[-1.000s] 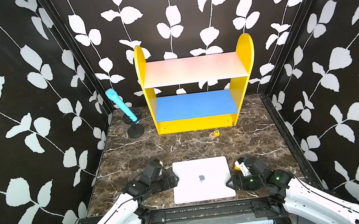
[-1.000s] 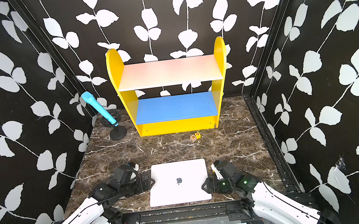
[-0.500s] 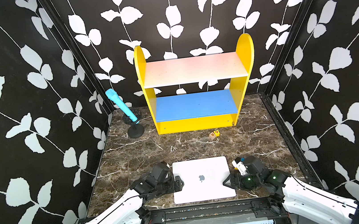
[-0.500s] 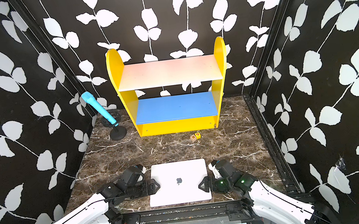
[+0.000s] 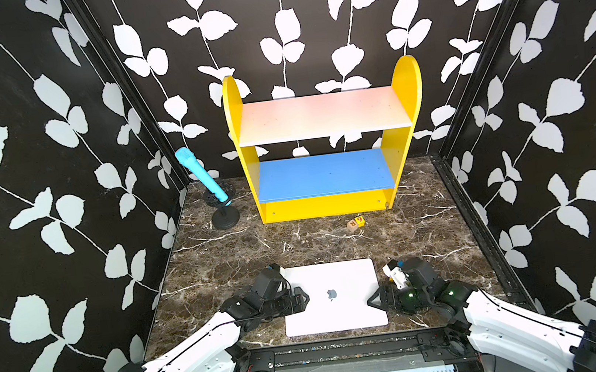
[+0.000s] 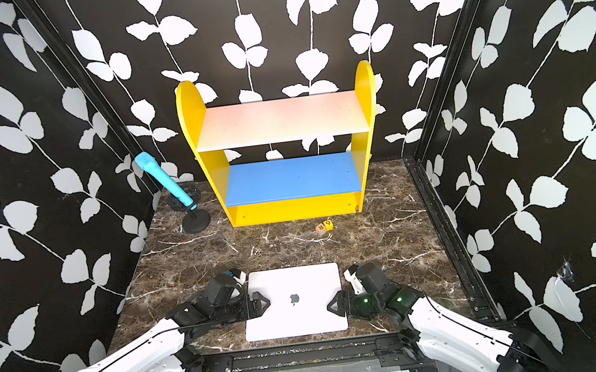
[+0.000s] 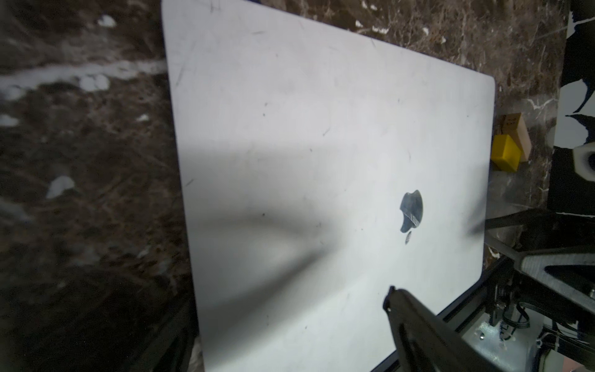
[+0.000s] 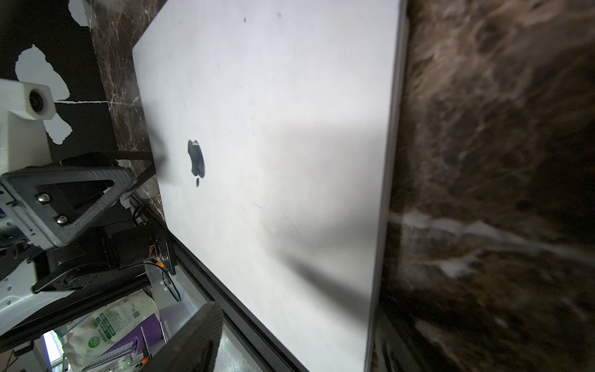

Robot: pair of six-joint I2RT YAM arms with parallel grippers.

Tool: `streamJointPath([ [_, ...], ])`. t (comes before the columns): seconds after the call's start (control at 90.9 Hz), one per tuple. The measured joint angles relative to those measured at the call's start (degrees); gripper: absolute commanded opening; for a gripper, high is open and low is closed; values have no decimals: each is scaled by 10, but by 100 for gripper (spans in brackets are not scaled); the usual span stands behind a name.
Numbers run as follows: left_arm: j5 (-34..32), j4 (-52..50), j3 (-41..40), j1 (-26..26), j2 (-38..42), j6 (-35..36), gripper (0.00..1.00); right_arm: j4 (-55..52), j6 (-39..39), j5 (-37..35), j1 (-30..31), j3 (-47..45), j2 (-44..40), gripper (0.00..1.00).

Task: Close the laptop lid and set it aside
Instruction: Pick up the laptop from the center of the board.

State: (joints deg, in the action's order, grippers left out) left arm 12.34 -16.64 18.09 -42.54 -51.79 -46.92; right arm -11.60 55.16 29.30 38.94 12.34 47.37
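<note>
With left tool (image 5: 304,299) and right tool (image 5: 371,300) open beside the shut laptop (image 5: 337,315), a shallow pinch may drop it.

laptop lid (image 8: 273,145) is lying closed on the marble table (image 8: 483,161); left gripper (image 8: 138,174) is sitting at its left edge.

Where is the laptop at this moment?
In both top views the laptop lies closed at the near edge of the table, between the left gripper and right gripper, in front of the yellow shelf.
</note>
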Motion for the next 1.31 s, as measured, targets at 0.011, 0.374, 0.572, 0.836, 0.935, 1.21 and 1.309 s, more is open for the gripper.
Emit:
streamJointPath([
  [0.011, -1, 2, -1, 0, 0, 0, 93, 1, 0, 0, 0, 0, 1, 75],
  [0.374, -24, 68, -35, 6, 23, -11, 91, 30, 25, 0, -1, -12, -1, 70],
  [0.572, -28, 107, -60, 9, 43, -27, 89, 61, 50, -1, -3, -34, -19, 65],
  [0.836, 8, 168, -77, 10, 30, -41, 88, 92, 78, -7, -3, -54, -32, 58],
  [0.935, 24, 183, -81, 10, 31, -47, 87, 94, 87, -10, -3, -58, -40, 56],
  [1.21, 63, 189, -100, 8, 61, -70, 86, 87, 103, -16, -3, -70, -68, 49],
  [1.309, 68, 193, -108, 7, 73, -80, 85, 78, 110, -17, -3, -71, -79, 47],
])
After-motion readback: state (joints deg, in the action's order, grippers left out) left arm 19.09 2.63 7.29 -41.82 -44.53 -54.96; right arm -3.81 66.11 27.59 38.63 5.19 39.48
